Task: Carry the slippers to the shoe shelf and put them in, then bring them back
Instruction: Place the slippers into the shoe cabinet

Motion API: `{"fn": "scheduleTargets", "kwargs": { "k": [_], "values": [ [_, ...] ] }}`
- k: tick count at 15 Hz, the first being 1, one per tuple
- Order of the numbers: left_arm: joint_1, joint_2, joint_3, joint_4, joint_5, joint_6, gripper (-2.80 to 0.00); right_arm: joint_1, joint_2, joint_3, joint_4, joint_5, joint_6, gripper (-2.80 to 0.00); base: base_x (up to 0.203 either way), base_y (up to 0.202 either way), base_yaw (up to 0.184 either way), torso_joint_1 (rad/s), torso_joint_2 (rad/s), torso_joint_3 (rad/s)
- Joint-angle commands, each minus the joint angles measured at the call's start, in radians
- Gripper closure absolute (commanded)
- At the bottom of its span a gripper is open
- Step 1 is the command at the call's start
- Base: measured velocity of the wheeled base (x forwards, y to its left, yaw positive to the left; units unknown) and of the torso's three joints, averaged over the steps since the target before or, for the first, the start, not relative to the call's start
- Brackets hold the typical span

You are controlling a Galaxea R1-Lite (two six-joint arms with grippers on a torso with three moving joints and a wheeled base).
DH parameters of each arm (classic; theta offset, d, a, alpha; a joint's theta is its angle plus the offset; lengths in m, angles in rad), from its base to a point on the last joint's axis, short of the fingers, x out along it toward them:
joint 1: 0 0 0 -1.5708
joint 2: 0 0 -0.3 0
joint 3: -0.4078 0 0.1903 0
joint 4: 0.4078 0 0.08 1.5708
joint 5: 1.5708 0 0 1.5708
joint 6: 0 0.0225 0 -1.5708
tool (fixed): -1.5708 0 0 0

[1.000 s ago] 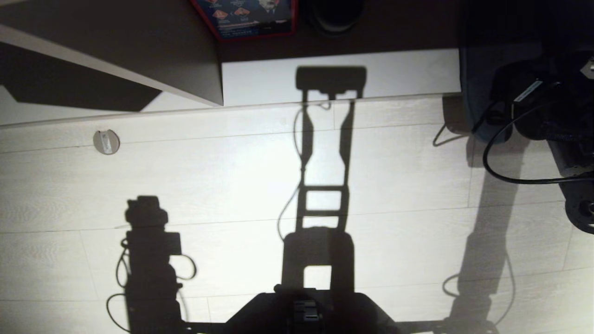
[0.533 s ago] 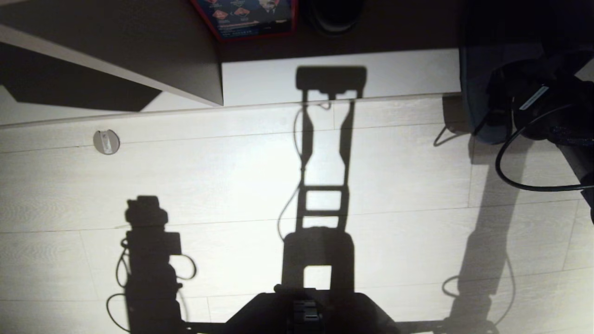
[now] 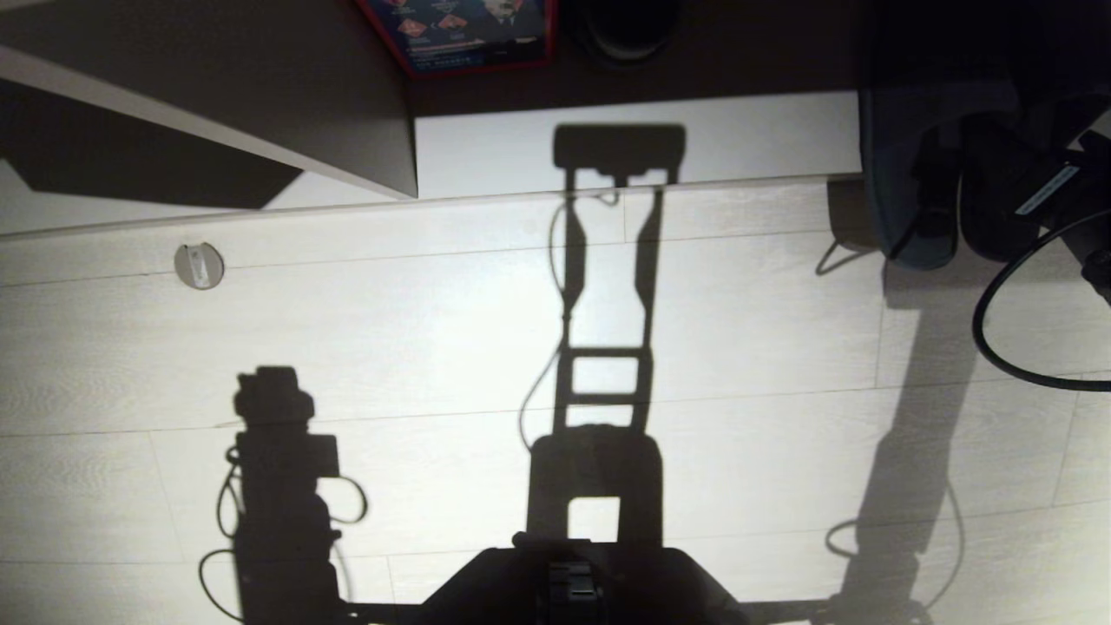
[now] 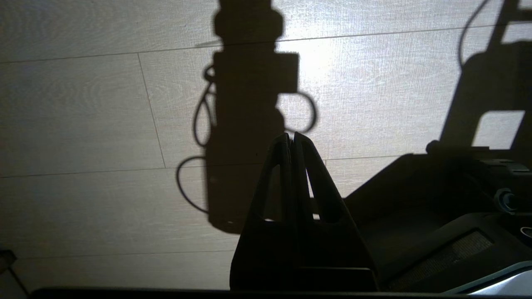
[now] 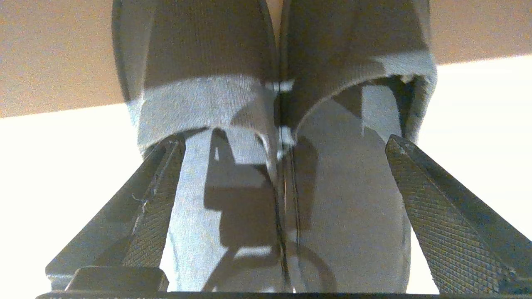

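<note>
The dark fabric slippers (image 5: pixel 286 195) lie side by side, toes pointing into the shadow under the shoe shelf. In the head view the slippers (image 3: pixel 911 191) sit at the right end of the shelf's pale base board (image 3: pixel 694 139), heels toward the floor. My right gripper (image 5: pixel 283 141) is open, one finger on each outer side of the pair's heel ends, and nothing is pinched. The right arm (image 3: pixel 1076 200) shows dark at the head view's right edge. My left gripper (image 4: pixel 291 135) is shut and empty, hanging parked over the floor.
A slanted grey-brown board (image 3: pixel 260 104) of the shelf stands at the back left. A red-and-blue box (image 3: pixel 460 35) and a dark round thing (image 3: pixel 625 30) sit in the shelf's recess. A small round disc (image 3: pixel 199 265) lies on the plank floor. A black cable (image 3: pixel 998 347) loops off the right arm.
The right arm has drawn off to the right of the head view, uncovering the slippers, which stay where they lie. The left arm and the scene have not moved.
</note>
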Motion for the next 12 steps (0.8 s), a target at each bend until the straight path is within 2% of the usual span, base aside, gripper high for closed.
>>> {"fn": "scheduleTargets", "kwargs": {
  "k": [1,8,9,12],
  "values": [
    [0.000,0.000,0.000,0.000,0.000,-0.001,0.00,0.002,-0.078,0.043,0.025,0.000,0.001,-2.80,0.000,0.000,0.000,0.000,0.00,0.000],
    [0.000,0.000,0.000,0.000,-0.001,-0.001,0.00,0.006,-0.229,0.171,0.092,0.000,0.000,-2.80,0.000,0.000,0.000,0.000,0.00,0.000],
    [0.000,0.000,0.000,0.000,0.000,-0.001,0.00,0.006,-0.260,0.203,0.102,0.000,-0.001,0.00,0.000,0.000,0.000,0.000,0.00,0.000],
    [0.000,0.000,0.000,0.000,0.000,-0.001,0.00,0.006,-0.361,0.286,0.130,0.001,-0.015,0.00,0.000,0.000,0.000,0.000,0.00,0.000]
  ]
}}
